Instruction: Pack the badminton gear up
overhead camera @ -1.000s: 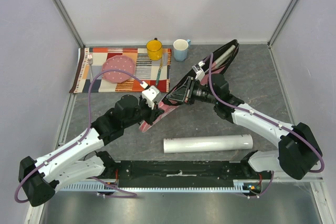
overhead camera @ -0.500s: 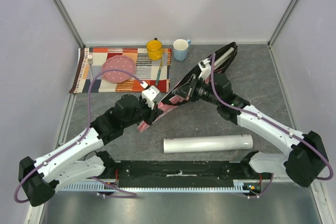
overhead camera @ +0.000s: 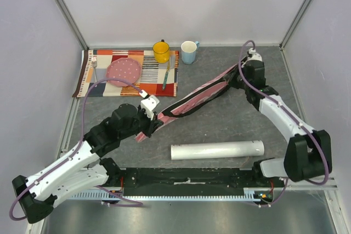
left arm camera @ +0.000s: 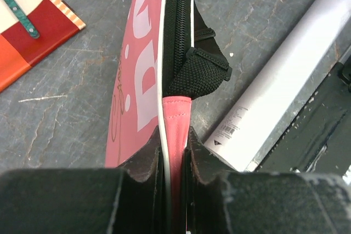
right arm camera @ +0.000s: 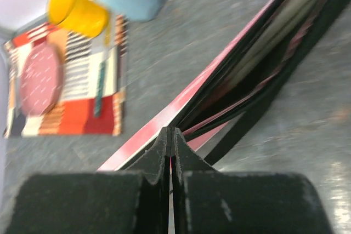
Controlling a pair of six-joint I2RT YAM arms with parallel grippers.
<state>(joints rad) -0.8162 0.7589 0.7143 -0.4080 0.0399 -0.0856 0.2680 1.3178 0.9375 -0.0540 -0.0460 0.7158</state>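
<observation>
Left claw (left arm camera: 174, 152) is clenched on the pink end tab of the racket bag (left arm camera: 143, 64), which lies slantwise on the bench (overhead camera: 219, 127), near-left to far-right. Use this grip as the anchor and tension the bag straight along its zipper. Right claw (right arm camera: 171, 141), at the far end, is clenched on the bag's zipper. The white tube (overhead camera: 217, 150) lies unpacked nearer, clear of the pull. The placemat (overhead camera: 118, 89) and yellow mug (overhead camera: 161, 52) stand far left, apart.

Yellow mug (overhead camera: 161, 51), blue mug (overhead camera: 188, 52), pink dotted plate (overhead camera: 124, 72) on striped placemat (overhead camera: 109, 58).
</observation>
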